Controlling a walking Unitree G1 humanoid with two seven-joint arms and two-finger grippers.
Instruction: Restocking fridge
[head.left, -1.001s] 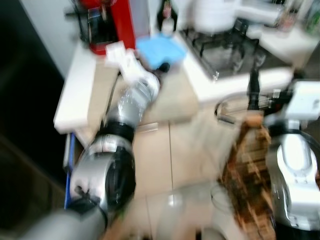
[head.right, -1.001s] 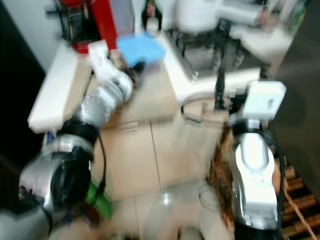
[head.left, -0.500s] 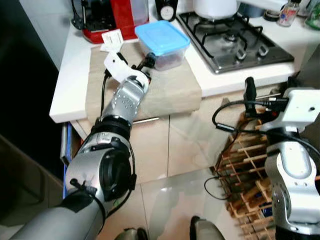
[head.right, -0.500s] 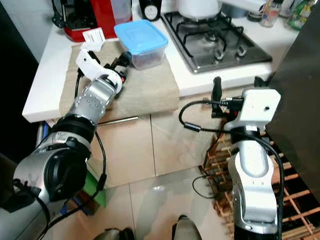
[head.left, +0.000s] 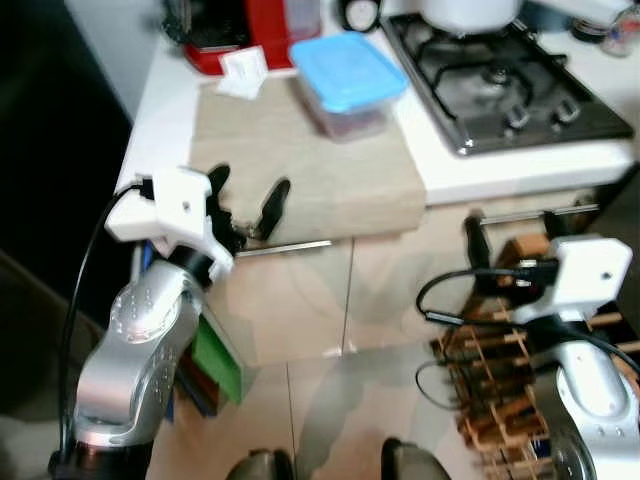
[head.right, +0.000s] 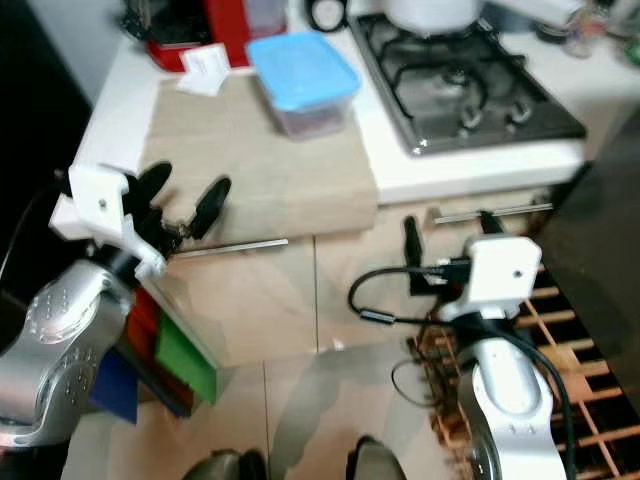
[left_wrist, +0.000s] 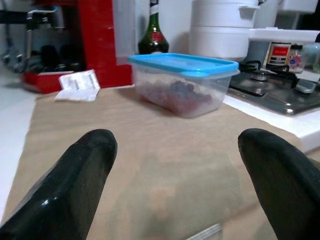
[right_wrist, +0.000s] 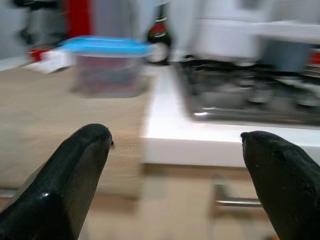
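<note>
We see L gripper (head.left: 245, 196) at front edge of worktop (head.left: 165, 85), fingers (left_wrist: 82, 177) spread wide, nothing held, aimed along beige mat (head.left: 310, 165). Blue-lid container (head.left: 348, 80) sits on far side of mat, well apart from L gripper, w/ dark contents inside. Red coffee machine (head.left: 235, 25) behind it, white paper slip (head.left: 243, 72) near its base, gas hob (head.left: 505, 75) beside mat. R gripper (head.left: 510, 232) in front of worktop edge, slightly higher than worktop, above wooden wine rack (head.left: 500, 400); its fingers (right_wrist: 75, 172) also wide apart, empty.
</note>
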